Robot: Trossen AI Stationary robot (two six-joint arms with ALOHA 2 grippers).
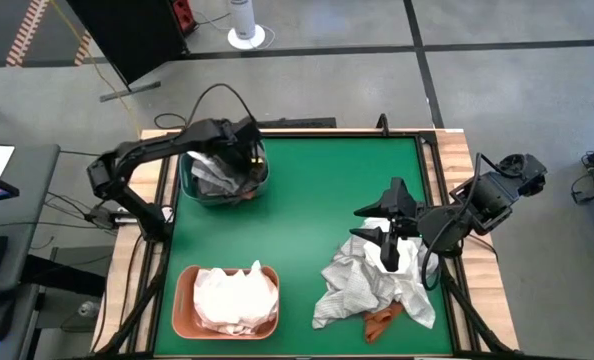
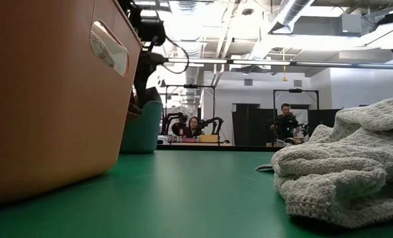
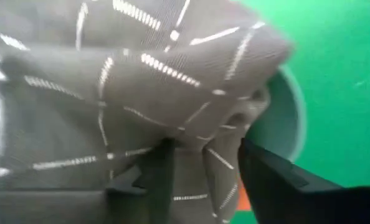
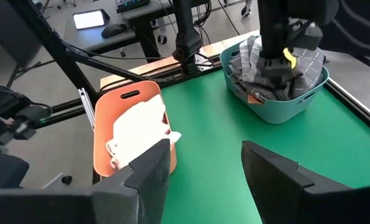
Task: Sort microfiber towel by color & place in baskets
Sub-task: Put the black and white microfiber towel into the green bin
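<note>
Left gripper (image 1: 245,160) was down inside the teal basket (image 1: 187,185) at the bench's far left, jaws parted around a fold of the grey grid-lined towel (image 3: 141,93). From its wrist camera that cloth filled nearly everything, so the basket contents under it were hidden. Couldn't count the towels in there; at least one grid-lined grey plus a darker one.

Right gripper (image 1: 389,240) hung over the pale checked towels (image 1: 362,285) heaped at the bench's near right, jaws wide, holding nothing. A rust orange towel (image 1: 382,320) poked out from under that heap's near edge. Heap count unclear, folds overlapped.

Two baskets total: teal, and the salmon basket (image 1: 182,305) at near left, with white towels (image 1: 235,297) piled in it, number unclear.

Green bench (image 1: 307,190) between the baskets and the heap was bare. Two people (image 2: 286,119) sat in the room behind.
</note>
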